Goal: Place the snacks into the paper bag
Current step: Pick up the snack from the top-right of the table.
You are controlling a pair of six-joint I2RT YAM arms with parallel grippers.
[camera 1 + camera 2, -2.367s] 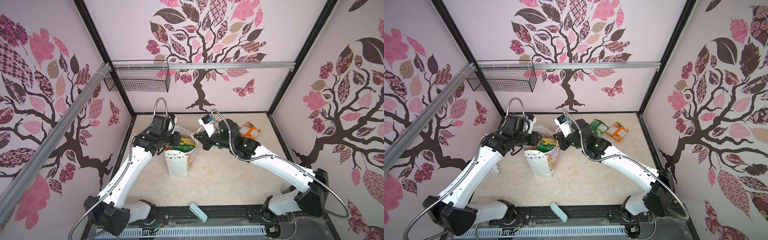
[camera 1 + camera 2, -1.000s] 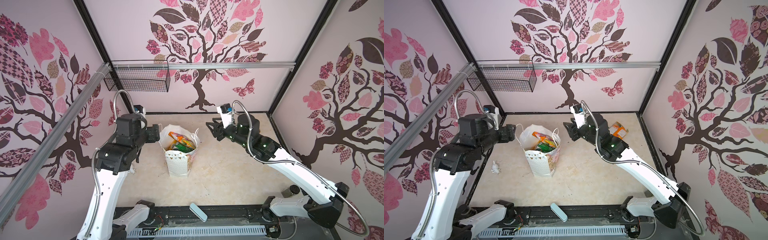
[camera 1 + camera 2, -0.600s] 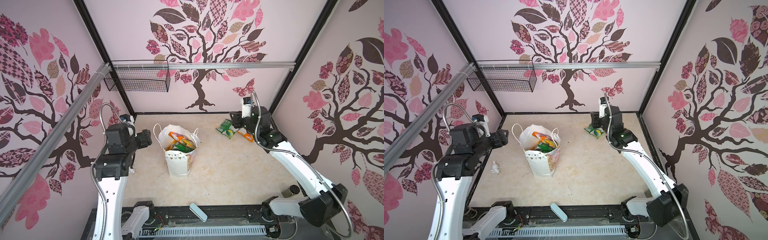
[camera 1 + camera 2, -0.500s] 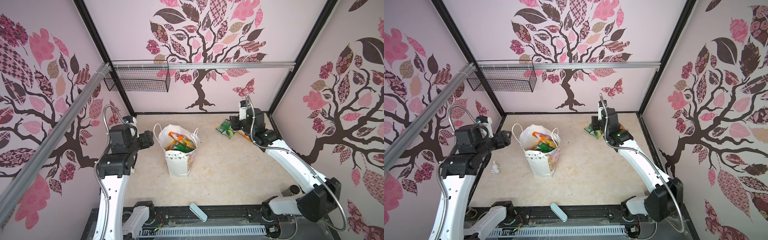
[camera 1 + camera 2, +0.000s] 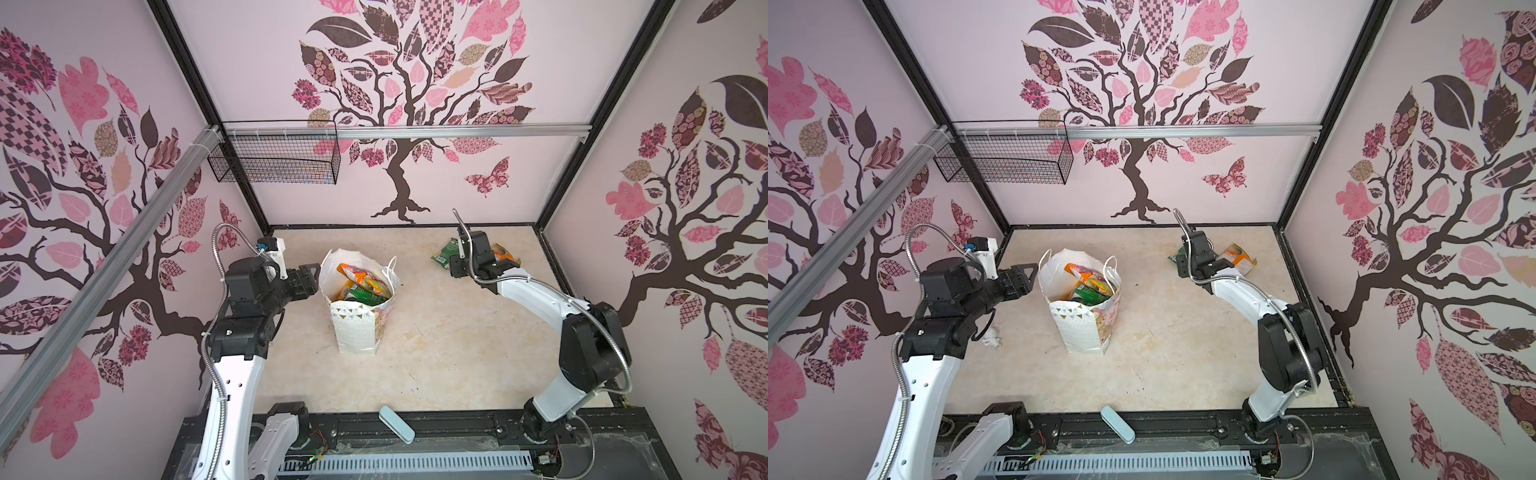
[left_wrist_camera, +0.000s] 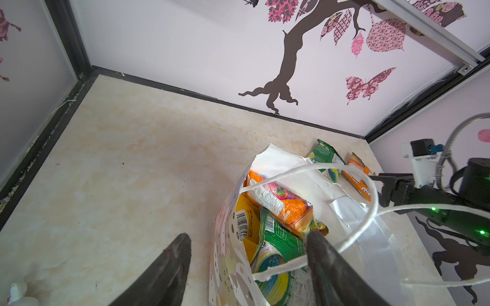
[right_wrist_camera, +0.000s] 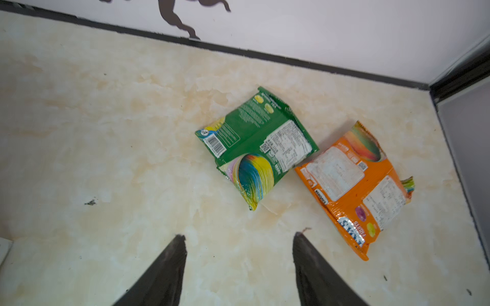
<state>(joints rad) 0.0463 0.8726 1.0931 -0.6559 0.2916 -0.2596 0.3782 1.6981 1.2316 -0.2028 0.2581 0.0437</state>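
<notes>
In both top views the paper bag [image 5: 353, 332] stands upright mid-table with snacks [image 5: 361, 282] piled inside. My left pincer [image 5: 309, 279] hangs just beside its left rim, and my right pincer [image 5: 455, 270] is at the far right over a green packet [image 5: 444, 253], with an orange packet [image 5: 505, 254] to its right. Both lie flat near the far wall. From my left wrist, the jaws stand wide apart and grip nothing, the bag's rim and a cord handle [image 6: 305, 169] showing between them. From my right wrist, those jaws are also spread wide and empty above bare tabletop [image 7: 106, 132], the two packets side by side just beyond the tips
</notes>
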